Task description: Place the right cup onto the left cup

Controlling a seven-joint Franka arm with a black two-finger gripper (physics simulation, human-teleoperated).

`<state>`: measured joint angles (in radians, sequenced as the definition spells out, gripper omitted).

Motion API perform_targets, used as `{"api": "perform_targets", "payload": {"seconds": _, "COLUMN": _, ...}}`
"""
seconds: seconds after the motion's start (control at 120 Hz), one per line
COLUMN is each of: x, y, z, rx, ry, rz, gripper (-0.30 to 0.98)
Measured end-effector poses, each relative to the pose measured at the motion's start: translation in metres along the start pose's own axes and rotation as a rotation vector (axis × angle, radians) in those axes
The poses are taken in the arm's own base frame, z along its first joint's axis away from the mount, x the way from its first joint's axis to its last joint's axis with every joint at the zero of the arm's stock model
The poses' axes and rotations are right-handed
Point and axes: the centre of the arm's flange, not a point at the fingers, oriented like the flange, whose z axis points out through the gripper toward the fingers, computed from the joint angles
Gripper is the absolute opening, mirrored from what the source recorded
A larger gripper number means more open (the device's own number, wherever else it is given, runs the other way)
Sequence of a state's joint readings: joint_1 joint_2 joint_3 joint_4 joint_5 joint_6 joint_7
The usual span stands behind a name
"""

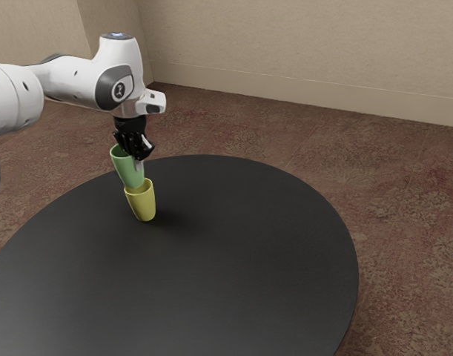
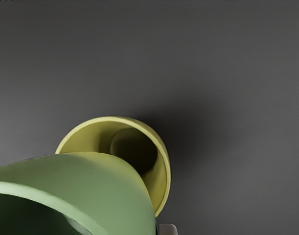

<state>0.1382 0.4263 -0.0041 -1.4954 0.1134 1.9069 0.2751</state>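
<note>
My gripper (image 1: 139, 164) is shut on the wall of the green cup (image 1: 125, 167), holding it slightly tilted above the black table. Directly below, the yellow cup (image 1: 143, 204) stands upright, its mouth facing up. The green cup's bottom end overlaps the yellow rim in the exterior view. Seen from the hand, the green cup (image 2: 105, 188) covers part of the yellow cup (image 2: 160, 161), whose inner floor stays partly visible. Whether the two cups touch, or how far the green one reaches inside, I cannot tell.
The round black table (image 1: 241, 259) extends around the yellow cup, which stands near the table edge below the arm. Brown patterned carpet (image 1: 404, 200) surrounds the table, and a beige wall (image 1: 300, 44) rises behind.
</note>
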Motion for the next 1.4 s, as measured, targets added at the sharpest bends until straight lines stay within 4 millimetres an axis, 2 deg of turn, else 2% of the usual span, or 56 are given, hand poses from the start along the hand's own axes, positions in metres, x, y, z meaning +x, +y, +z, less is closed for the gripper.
{"api": "perform_targets", "payload": {"seconds": 0.6, "x": 0.009, "y": 0.003, "z": 0.026, "rx": -0.019, "ry": -0.013, "rz": 0.021, "gripper": -0.09}}
{"api": "perform_targets", "payload": {"seconds": 0.85, "x": 0.009, "y": 0.003, "z": 0.028, "rx": -0.024, "ry": -0.009, "rz": 0.028, "gripper": 0.20}}
{"api": "perform_targets", "payload": {"seconds": 1.058, "x": 0.009, "y": 0.003, "z": 0.026, "rx": -0.024, "ry": -0.006, "rz": 0.035, "gripper": 0.35}}
{"api": "perform_targets", "payload": {"seconds": 1.133, "x": 0.008, "y": 0.004, "z": 0.019, "rx": -0.020, "ry": 0.003, "rz": 0.037, "gripper": 0.39}}
{"api": "perform_targets", "payload": {"seconds": 1.258, "x": 0.001, "y": 0.004, "z": -0.014, "rx": -0.007, "ry": 0.038, "rz": 0.039, "gripper": 0.48}}
{"api": "perform_targets", "payload": {"seconds": 1.333, "x": -0.007, "y": 0.005, "z": -0.041, "rx": 0.002, "ry": 0.063, "rz": 0.039, "gripper": 0.54}}
{"api": "perform_targets", "payload": {"seconds": 1.4, "x": -0.016, "y": 0.012, "z": -0.073, "rx": 0.004, "ry": 0.094, "rz": 0.041, "gripper": 0.58}}
